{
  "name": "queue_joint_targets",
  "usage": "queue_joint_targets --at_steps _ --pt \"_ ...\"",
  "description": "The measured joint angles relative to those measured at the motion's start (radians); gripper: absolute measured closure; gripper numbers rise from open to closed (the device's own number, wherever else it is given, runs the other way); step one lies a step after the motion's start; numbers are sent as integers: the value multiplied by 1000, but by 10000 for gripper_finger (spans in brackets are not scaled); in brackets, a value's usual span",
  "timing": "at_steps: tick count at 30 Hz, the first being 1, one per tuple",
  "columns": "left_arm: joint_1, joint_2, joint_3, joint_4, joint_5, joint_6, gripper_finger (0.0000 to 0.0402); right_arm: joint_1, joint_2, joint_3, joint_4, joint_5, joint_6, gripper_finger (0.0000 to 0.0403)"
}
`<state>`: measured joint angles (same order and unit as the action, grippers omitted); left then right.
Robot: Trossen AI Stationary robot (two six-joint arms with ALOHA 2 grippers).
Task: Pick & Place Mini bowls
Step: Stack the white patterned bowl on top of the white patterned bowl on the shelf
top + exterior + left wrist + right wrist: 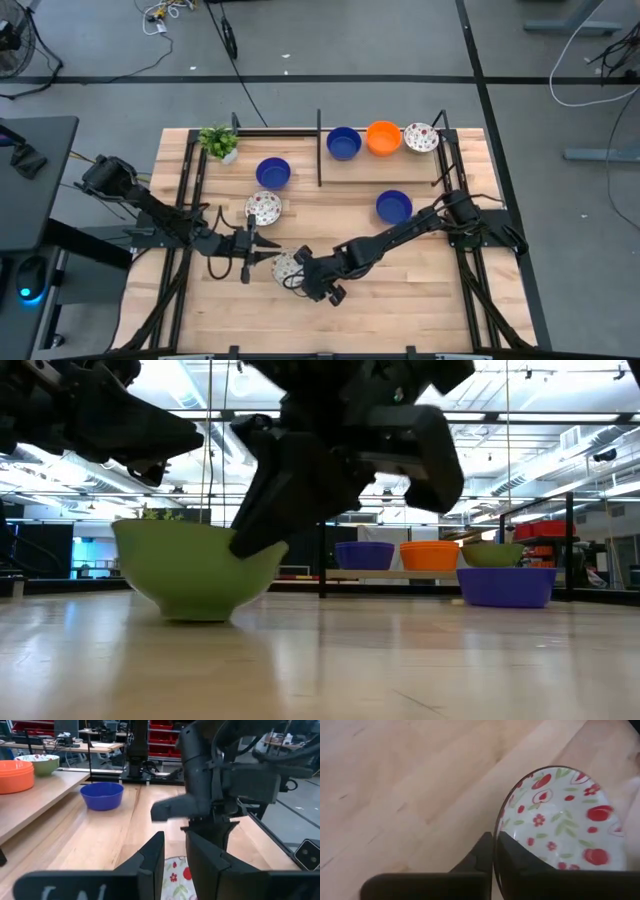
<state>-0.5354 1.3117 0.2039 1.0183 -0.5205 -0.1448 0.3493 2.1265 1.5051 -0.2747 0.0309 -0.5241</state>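
A white mini bowl with red floral pattern sits near the table's middle; its outside shows green in the low view, and its foot rests on the wood. My right gripper is shut on its rim. My left gripper hovers nearly closed just left of that bowl, fingers pointing at it, touching nothing; the bowl shows between its fingers. Another floral bowl and two blue bowls stand on the table. My right gripper pinches the floral bowl's rim on the side toward the table's right, one finger inside the bowl and one outside. The fingers slant down onto it from the right. The bowl stands upright with its foot on the table.
A raised shelf at the far side carries a blue bowl, an orange bowl and a floral bowl. A small green potted plant stands at the far left corner. Bare wood lies along the near edge.
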Motion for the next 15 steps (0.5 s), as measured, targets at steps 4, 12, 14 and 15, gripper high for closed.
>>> queue_joint_targets --at_steps 4,12,14,15 --pt "0 0 0 0 13 0 319 25 -54 -2 -126 65 74 398" --pt "0 3 0 -7 28 -5 319 24 -272 -83 -461 207 300 401" --pt "0 3 0 -7 36 -7 319 3 -383 -161 -492 250 362 401" --pt "0 3 0 -7 37 -8 319 -11 -445 -202 -508 279 400 401"
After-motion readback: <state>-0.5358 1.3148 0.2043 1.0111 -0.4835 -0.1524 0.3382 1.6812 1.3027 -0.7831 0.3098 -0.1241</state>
